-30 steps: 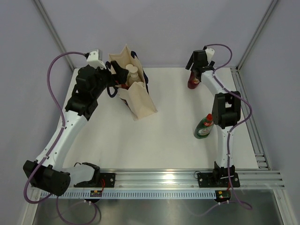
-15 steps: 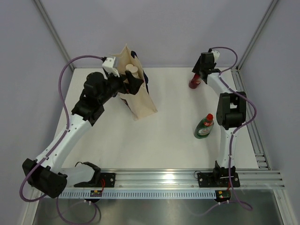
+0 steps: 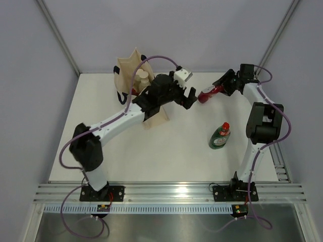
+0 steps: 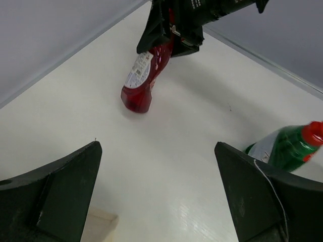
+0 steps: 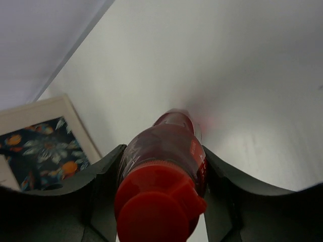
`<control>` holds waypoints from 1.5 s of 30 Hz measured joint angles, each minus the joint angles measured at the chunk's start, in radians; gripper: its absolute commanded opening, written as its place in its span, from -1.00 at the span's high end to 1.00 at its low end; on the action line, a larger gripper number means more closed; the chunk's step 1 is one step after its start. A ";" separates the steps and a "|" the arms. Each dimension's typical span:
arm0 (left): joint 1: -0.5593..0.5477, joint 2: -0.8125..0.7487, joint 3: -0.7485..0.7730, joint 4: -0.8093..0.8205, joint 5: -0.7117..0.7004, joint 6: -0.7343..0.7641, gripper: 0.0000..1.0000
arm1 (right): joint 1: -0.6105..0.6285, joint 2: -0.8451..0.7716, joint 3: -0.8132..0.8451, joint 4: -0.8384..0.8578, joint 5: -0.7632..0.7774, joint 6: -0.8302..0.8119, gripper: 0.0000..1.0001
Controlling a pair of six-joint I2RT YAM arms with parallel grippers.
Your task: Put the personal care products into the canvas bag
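At back left, canvas bag (image 3: 126,70) stands upright w/ beige bottle (image 3: 143,77) cap-up inside. Left end effector (image 4: 161,196) splayed wide, empty; right end effector (image 3: 225,85) grips red bottle (image 4: 144,80).

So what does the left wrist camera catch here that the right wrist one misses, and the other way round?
Only the left wrist view shows the green bottle with its red cap, the right gripper from outside, clamped on the tilted red bottle, and the left gripper, open and holding nothing. Only the right wrist view shows that bottle's red cap close up and what looks like the canvas bag, cream-edged with a dark floral print. Both views show the red bottle and the white table.
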 measured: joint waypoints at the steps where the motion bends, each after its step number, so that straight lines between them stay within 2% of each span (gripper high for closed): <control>1: -0.006 0.052 0.037 0.007 -0.006 0.012 -0.98 | 0.006 -0.013 -0.018 -0.007 -0.035 0.024 1.00; 5: -0.011 0.208 0.145 0.012 -0.016 0.047 -0.98 | 0.029 -0.056 -0.071 -0.007 -0.142 0.107 1.00; 9: -0.013 0.298 0.190 0.022 -0.023 0.087 -0.98 | 0.036 -0.104 -0.109 -0.003 -0.227 0.182 1.00; 20: -0.047 0.392 0.225 0.025 -0.092 0.205 -0.98 | 0.037 -0.200 -0.177 0.010 -0.304 0.265 1.00; 32: -0.066 0.467 0.275 0.014 -0.335 0.330 -0.93 | 0.112 -0.313 -0.236 -0.030 -0.362 0.265 1.00; 33: -0.068 0.467 0.275 0.015 -0.352 0.338 -0.88 | 0.113 -0.317 -0.236 -0.033 -0.364 0.262 1.00; 36: -0.076 0.467 0.264 0.026 -0.394 0.364 -0.43 | 0.117 -0.322 -0.236 -0.044 -0.362 0.260 1.00; 37: -0.078 0.467 0.261 0.027 -0.404 0.372 -0.20 | 0.117 -0.322 -0.236 -0.051 -0.361 0.259 1.00; 38: -0.079 0.467 0.258 0.021 -0.421 0.385 0.42 | 0.117 -0.322 -0.237 -0.056 -0.350 0.240 1.00; 40: -0.081 0.467 0.246 0.021 -0.422 0.413 0.92 | 0.117 -0.324 -0.242 -0.060 -0.341 0.238 1.00; 41: -0.085 0.466 0.241 0.022 -0.426 0.424 1.00 | 0.117 -0.324 -0.243 -0.060 -0.338 0.236 1.00; 43: -0.095 0.463 0.226 0.033 -0.442 0.436 1.00 | 0.118 -0.327 -0.255 -0.062 -0.341 0.224 0.96; 44: -0.096 0.457 0.211 0.039 -0.445 0.438 1.00 | 0.119 -0.328 -0.263 -0.061 -0.346 0.217 0.90; 45: -0.096 0.447 0.193 0.045 -0.443 0.438 1.00 | 0.122 -0.329 -0.269 -0.061 -0.354 0.209 0.75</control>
